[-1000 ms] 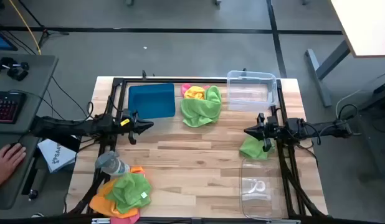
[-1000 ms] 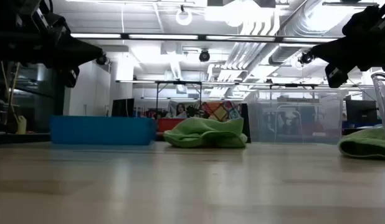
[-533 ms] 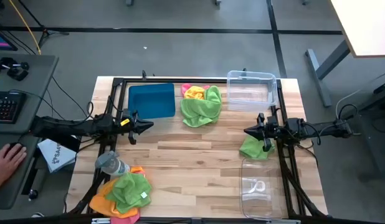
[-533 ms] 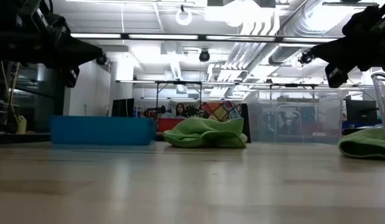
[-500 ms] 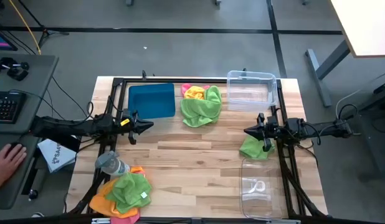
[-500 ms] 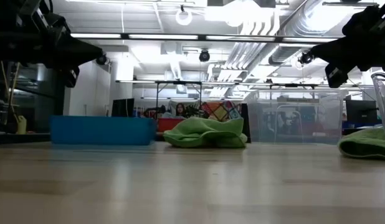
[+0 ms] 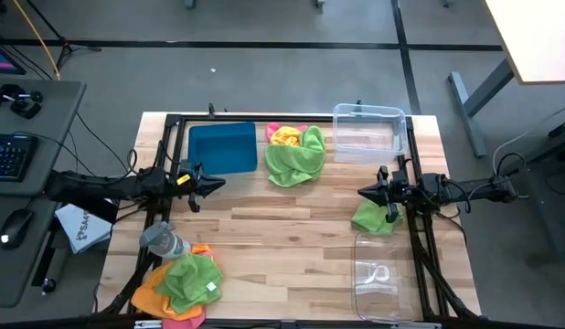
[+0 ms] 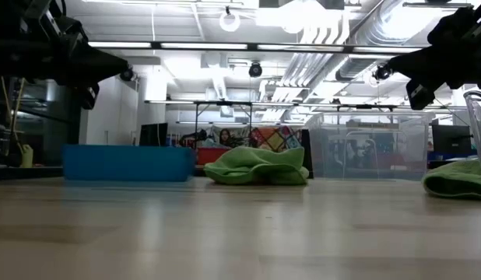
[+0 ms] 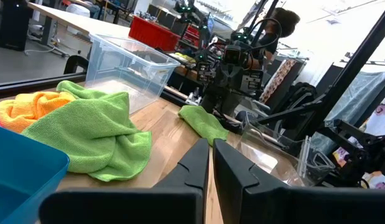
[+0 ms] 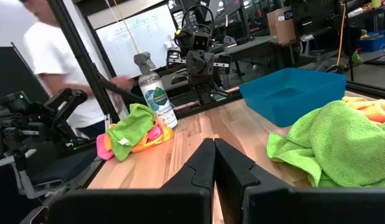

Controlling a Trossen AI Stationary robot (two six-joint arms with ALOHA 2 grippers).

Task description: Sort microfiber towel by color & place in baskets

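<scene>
**Both arms idle over the desk, towels unsorted**

Nothing on the desk (image 7: 292,233) has moved since a second ago; only the person's hand at the keyboard to the left has gone from the high view. The left tool (image 7: 218,184) hovers above the wood near the left edge, just in front of the teal-blue tray (image 7: 222,147), its fingers clenched together and holding nothing, as the left wrist view shows (image 9: 210,163). The right tool (image 7: 364,193) hovers near the right edge, facing the left one across the middle, also clenched on nothing (image 10: 213,160).

A lime green towel (image 7: 296,157) lies heaped at the back centre, between the tray and a clear bin (image 7: 367,132), resting over a yellow towel (image 7: 284,137) with a pink edge (image 7: 272,132) showing behind it. A small green towel (image 7: 371,217) lies under the right arm, just behind the second clear bin (image 7: 383,274) at the front right. At the front left corner sits a pile: a green towel (image 7: 189,279) on top of an orange one (image 7: 147,297), pink (image 7: 177,320) peeking out below. A spray bottle (image 7: 163,241) stands beside that pile. All three containers hold no towels.
</scene>
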